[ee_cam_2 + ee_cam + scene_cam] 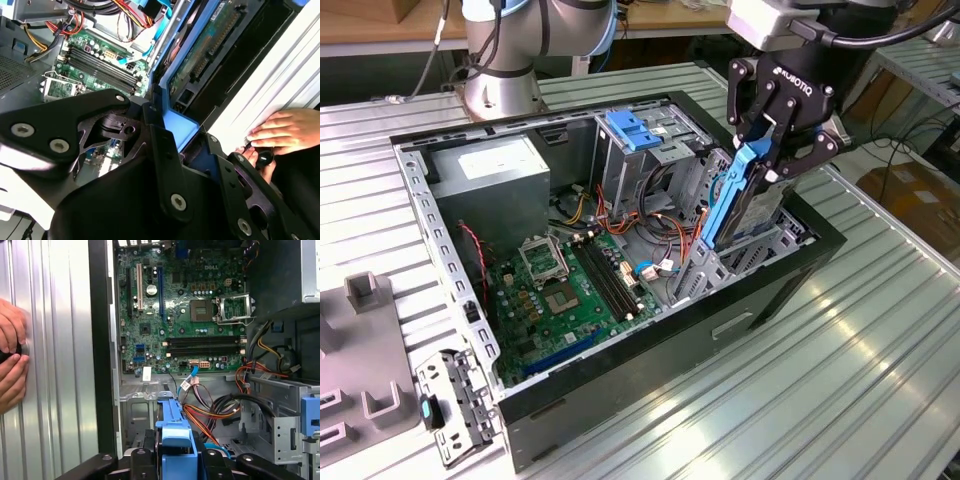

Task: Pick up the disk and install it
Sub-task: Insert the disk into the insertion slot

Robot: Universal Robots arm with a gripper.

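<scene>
The disk (757, 212) stands on edge, a silver drive with blue side rails, held over the drive bay (775, 243) at the exterior view's right end of the open computer case (620, 385). Its lower end is down among the bay's metal walls. My gripper (767, 165) is shut on the disk's upper end from above. In the second wrist view the disk (207, 47) shows its circuit-board side running away from the black fingers (162, 150). In the first wrist view the blue rail (175, 432) sits between the fingers.
Inside the case lie a green motherboard (570, 285), a grey power supply (495, 175), a blue latch (635, 130) on the drive cage and loose cables (665, 235). A person's hands (282, 131) rest on the ribbed table beside the case. A grey fixture (360, 340) stands at the exterior view's left.
</scene>
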